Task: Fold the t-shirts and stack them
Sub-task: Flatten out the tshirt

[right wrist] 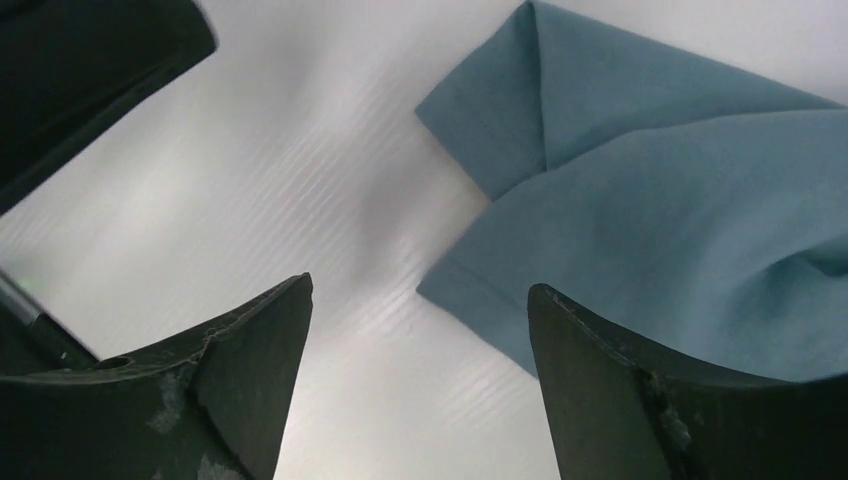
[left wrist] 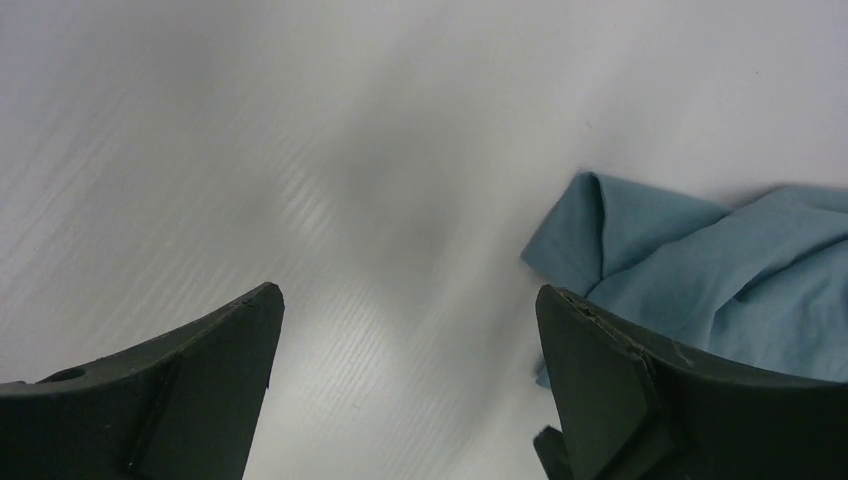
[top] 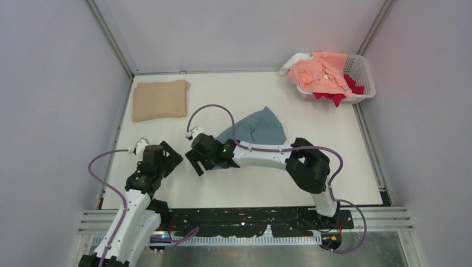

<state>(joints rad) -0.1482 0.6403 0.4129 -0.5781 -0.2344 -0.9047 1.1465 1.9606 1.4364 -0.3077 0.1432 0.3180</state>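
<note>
**Asker:** What are your hands doing?

**Me:** I am holding both spread wide and carrying nothing. My right gripper (right wrist: 420,285) is hovering over bare table (top: 234,189) with its jaws apart, and the near edge of the teal shirt (right wrist: 650,200) is lying just beside its right finger. My left gripper (left wrist: 407,292) is hanging fully open, a little to the left, with only white surface between its fingers.

**Asker:** Where is the shirt lying?

**Me:** It is sitting mid-table in a loose heap, one hemmed corner doubled over itself. My right forearm is crossing above it in the overhead view, so part of it is hidden.

**Asker:** Why are both hands parked on that side?

**Me:** I am judging that the shirt is not yet flat. It is going to need two grips on the near edge to spread it, so I am keeping open hands low beside that hem.

**Asker:** And the rest?

**Me:** The tan shirt (top: 160,100) is lying folded at the far left corner, well apart, probably as the base of the stack. The pink shirt (top: 320,75) and red shirt (top: 334,97) are spilling over the basket (top: 364,69) at the far right, waiting their turn.

**Asker:** Any risk?

**Me:** I am expecting that the soft cotton will bunch if I am pinching only one layer.
</note>
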